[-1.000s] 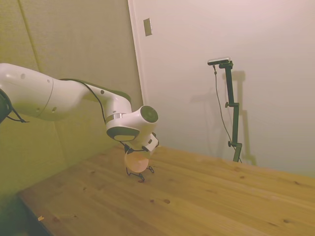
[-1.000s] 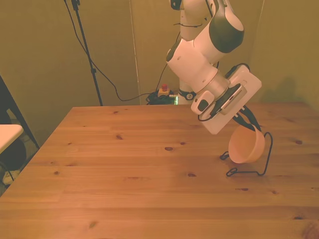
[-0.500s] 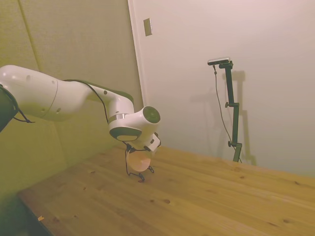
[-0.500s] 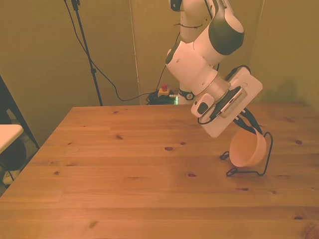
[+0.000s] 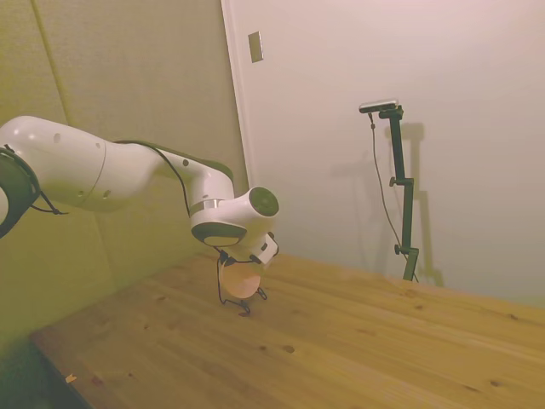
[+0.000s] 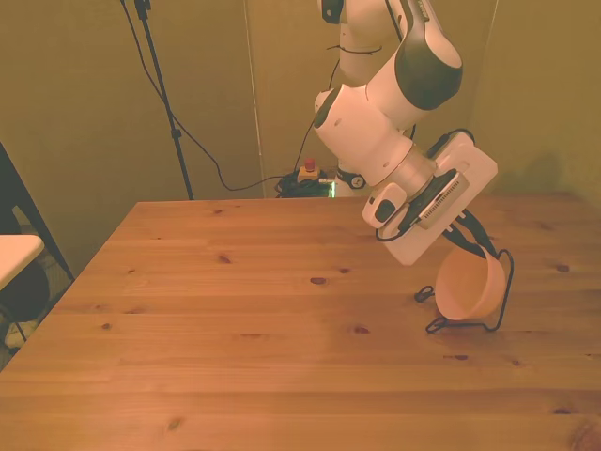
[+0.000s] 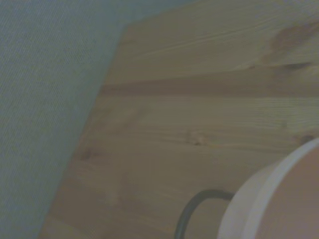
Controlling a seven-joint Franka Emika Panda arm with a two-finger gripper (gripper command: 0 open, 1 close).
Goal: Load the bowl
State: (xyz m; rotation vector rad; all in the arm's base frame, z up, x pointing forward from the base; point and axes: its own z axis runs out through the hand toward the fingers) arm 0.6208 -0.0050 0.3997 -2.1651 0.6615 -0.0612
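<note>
The pale peach-pink bowl [image 6: 467, 287] hangs tilted on its side just above the table, inside the thin black wire rack [image 6: 508, 280] at the front view's right. My gripper [image 6: 476, 246] comes down from above and is shut on the bowl's upper rim. In the side view the bowl [image 5: 241, 281] sits under the wrist, with the rack's feet [image 5: 246, 310] on the wood below it. The wrist view shows a blurred part of the bowl's rim [image 7: 279, 199] and a curve of the rack wire [image 7: 191, 211].
The wooden table [image 6: 235, 329] stretches wide toward the front view's left. The rack stands near the table's edge by the green wall [image 5: 128, 77]. A black tripod with a cable [image 6: 160, 85] stands behind the table.
The arm has lowered a little, carrying the bowl deeper into the wire rack. The rack has not moved.
</note>
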